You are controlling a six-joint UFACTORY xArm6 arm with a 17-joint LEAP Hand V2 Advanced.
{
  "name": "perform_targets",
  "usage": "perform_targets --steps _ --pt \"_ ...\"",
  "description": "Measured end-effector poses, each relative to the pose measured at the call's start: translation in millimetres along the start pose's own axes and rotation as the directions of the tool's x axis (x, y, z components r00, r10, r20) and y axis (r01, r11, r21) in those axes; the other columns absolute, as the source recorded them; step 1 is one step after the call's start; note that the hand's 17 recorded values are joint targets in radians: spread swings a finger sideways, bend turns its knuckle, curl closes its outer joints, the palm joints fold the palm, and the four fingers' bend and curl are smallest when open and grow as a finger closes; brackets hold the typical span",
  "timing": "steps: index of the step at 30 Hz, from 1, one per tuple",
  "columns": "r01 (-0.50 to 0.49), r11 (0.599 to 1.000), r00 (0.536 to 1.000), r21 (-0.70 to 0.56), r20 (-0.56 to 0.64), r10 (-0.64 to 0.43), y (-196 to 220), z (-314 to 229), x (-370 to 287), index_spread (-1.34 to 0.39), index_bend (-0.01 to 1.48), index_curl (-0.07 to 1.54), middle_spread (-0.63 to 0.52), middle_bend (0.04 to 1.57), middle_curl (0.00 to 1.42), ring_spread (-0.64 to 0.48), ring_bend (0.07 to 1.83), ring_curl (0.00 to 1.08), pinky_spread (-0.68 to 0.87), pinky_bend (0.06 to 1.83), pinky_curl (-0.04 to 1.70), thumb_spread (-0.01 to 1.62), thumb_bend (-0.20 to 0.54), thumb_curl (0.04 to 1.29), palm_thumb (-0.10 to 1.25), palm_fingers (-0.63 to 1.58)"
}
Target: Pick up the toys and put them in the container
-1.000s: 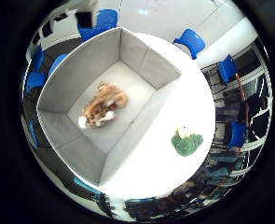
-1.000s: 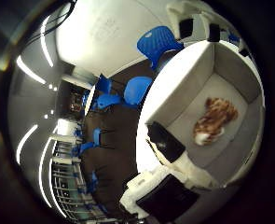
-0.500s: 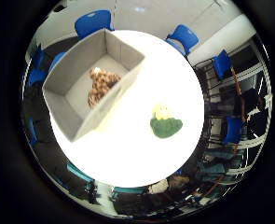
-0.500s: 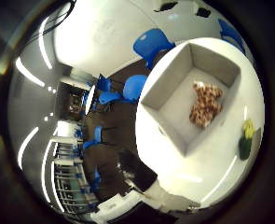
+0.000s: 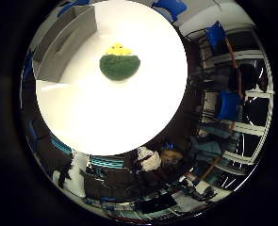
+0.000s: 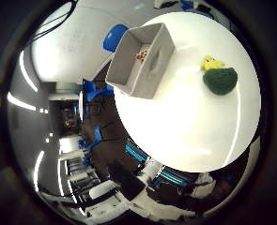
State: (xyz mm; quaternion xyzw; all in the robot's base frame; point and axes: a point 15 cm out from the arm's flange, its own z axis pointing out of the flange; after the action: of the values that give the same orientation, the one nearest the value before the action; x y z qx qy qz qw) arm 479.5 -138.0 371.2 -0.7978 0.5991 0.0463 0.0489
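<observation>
A green and yellow plush toy (image 5: pixel 119 63) lies on the round white table (image 5: pixel 110 113), away from the grey open-topped container (image 6: pixel 141 58). A brown and white plush toy (image 6: pixel 143 54) lies inside the container. The container's grey wall also shows in the little finger side view (image 5: pixel 63 42), beside the green toy.
Blue chairs (image 6: pixel 115 36) stand around the table. More blue chairs (image 5: pixel 227 104) and desks fill the room beyond the table's edge.
The whole picture has shifted: the camera has moved up and away from the container and over the table. The container looks smaller, and the green toy is nearer the view's middle.
</observation>
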Motion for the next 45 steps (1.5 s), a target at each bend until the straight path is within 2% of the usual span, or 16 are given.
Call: perform_targets --steps 5,11,20,29,38,45 --pt "-0.03 0.998 1.0 -0.053 0.002 0.03 4.7 32.1 32.1 -0.41 0.15 0.24 0.02 0.2 0.33 0.2 0.25 0.25 0.42 0.38 0.35 1.04 -0.024 0.27 0.29 0.01" --pt "-0.049 0.998 0.999 -0.047 -0.024 0.048 -18.9 78.4 65.5 -0.41 0.15 0.24 0.02 0.2 0.33 0.2 0.25 0.25 0.42 0.38 0.33 1.04 -0.02 0.28 0.33 0.01" --pt "-0.081 0.996 0.996 -0.031 -0.026 0.08 -44.1 121.0 78.8 -0.4 0.16 0.25 0.02 0.19 0.32 0.2 0.24 0.26 0.42 0.38 0.32 1.05 -0.023 0.28 0.39 0.01" --pt "-0.103 0.992 0.995 -0.074 -0.005 0.103 -47.1 152.7 78.2 -0.4 0.16 0.26 0.03 0.19 0.32 0.2 0.24 0.26 0.43 0.38 0.32 1.04 -0.025 0.28 0.4 0.01" --pt "-0.134 0.99 0.991 -0.053 -0.024 0.133 -58.7 163.3 82.2 -0.39 0.17 0.27 0.03 0.19 0.31 0.21 0.23 0.26 0.44 0.39 0.32 1.03 -0.026 0.28 0.39 0.03" --pt "-0.182 0.982 0.983 -0.038 -0.026 0.181 -52.9 138.9 77.4 -0.33 0.2 0.3 0.08 0.18 0.3 0.22 0.2 0.25 0.46 0.38 0.31 1.04 -0.024 0.28 0.41 0.13"
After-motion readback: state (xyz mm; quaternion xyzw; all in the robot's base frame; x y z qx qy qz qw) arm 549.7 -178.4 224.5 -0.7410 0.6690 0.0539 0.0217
